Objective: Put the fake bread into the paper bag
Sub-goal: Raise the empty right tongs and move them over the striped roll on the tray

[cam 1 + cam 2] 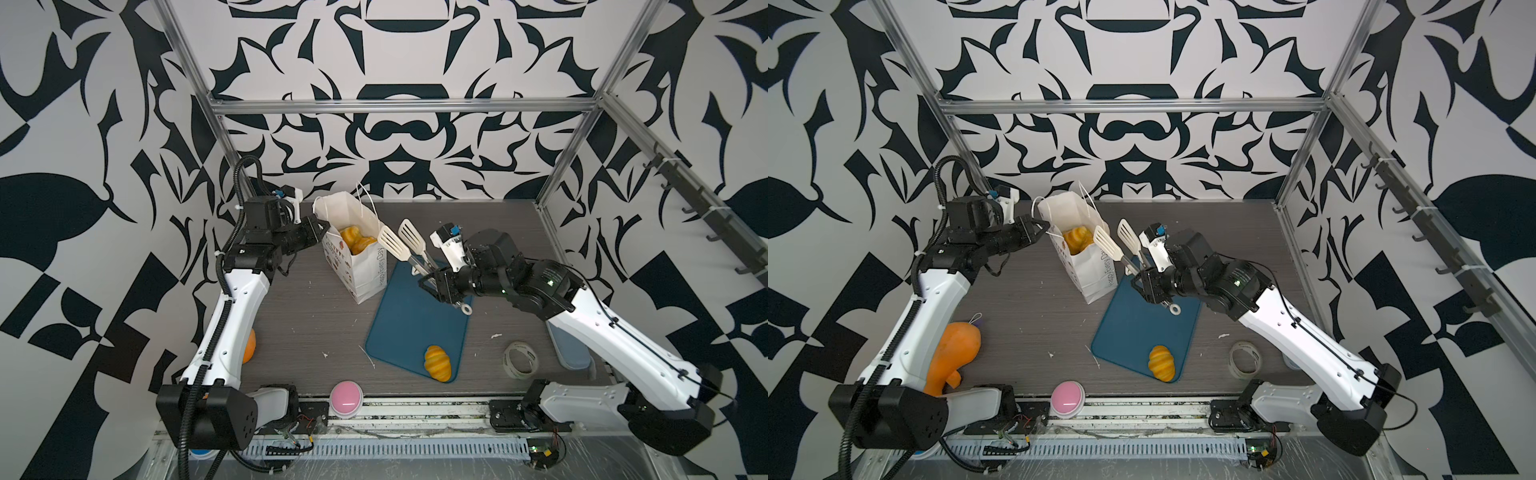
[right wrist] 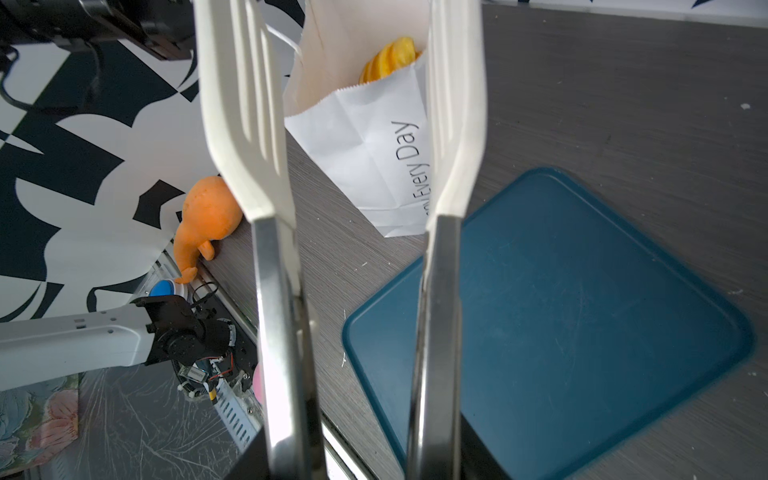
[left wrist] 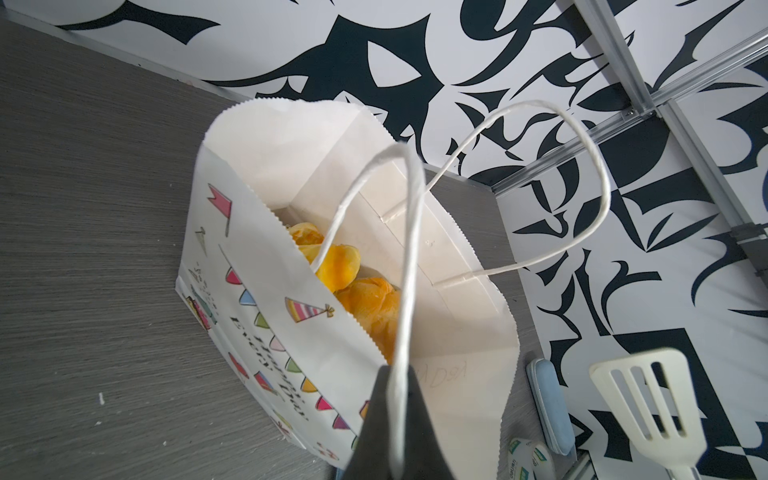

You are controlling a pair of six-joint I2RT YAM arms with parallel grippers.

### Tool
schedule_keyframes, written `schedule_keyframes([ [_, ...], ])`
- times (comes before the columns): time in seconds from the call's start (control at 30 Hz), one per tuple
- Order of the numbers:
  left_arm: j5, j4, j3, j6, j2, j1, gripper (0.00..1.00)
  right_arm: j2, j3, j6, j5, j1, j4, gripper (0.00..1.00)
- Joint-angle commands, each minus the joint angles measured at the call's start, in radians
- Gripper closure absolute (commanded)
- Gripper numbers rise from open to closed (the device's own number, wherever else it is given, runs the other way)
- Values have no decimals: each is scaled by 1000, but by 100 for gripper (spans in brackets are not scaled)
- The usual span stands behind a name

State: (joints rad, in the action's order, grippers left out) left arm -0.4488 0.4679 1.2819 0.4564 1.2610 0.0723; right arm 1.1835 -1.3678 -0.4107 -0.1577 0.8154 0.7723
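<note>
Left wrist view alone shows the left gripper [image 3: 392, 376] pinched tight on a cord handle of the upright white paper gift bag [image 3: 266, 291], glossy golden-orange toy pastries [image 3: 340, 270] piled inside. Only the top views show one striped golden toy croissant [image 1: 437, 363] on the near corner of the teal plastic tray [image 1: 415, 324], long axis near-to-far. The right gripper [image 1: 432, 284] clasps steel tongs with white slotted heads [image 1: 409, 245], spread and empty.

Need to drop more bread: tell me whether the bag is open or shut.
Open. The bag stands upright with its mouth spread wide, and bread shows inside. The left gripper pinches one handle.
</note>
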Motion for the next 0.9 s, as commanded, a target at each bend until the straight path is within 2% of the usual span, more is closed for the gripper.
schedule_keyframes([
  [0.0,-11,-6,-18,7,6,-2,100,-53,45,-41,29,5,7,51],
  [0.47,-13,-6,-18,7,3,-2,100,-135,252,-147,11,5,187,52],
  [0.87,-8,-5,-15,8,5,-2,100,-212,432,-232,-30,19,240,52],
])
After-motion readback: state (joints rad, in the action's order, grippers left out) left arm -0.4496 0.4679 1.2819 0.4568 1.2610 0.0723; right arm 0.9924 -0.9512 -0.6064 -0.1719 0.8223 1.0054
